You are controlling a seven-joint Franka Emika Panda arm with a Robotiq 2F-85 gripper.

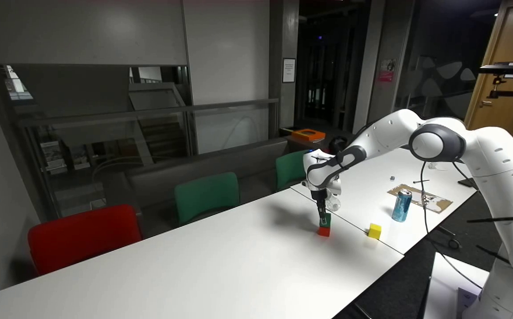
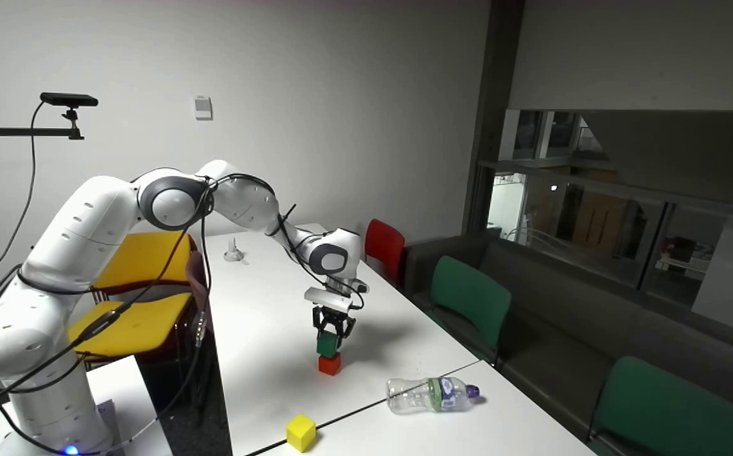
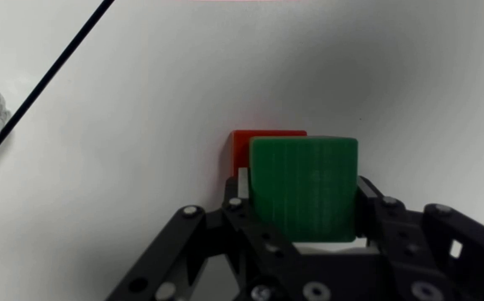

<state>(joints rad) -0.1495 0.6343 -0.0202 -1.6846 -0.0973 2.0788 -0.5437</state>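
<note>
A green block point(image 1: 326, 219) is between the fingers of my gripper point(image 3: 302, 196), which press on its two sides. The green block also shows in an exterior view point(image 2: 327, 344) and fills the middle of the wrist view point(image 3: 303, 188). A red block point(image 2: 329, 364) sits on the white table right under the green one. In both exterior views the green block is on or just above the red block; I cannot tell whether they touch. In the wrist view the red block point(image 3: 242, 146) peeks out past the green block's upper left edge and is mostly hidden.
A yellow block point(image 2: 301, 432) sits near the table seam. A clear plastic bottle point(image 2: 429, 395) lies on its side beyond the seam. A blue can point(image 1: 401, 205) stands near a piece of cardboard point(image 1: 436, 203). Green chairs point(image 1: 207, 197) and a red chair point(image 1: 85, 237) line the table's edge.
</note>
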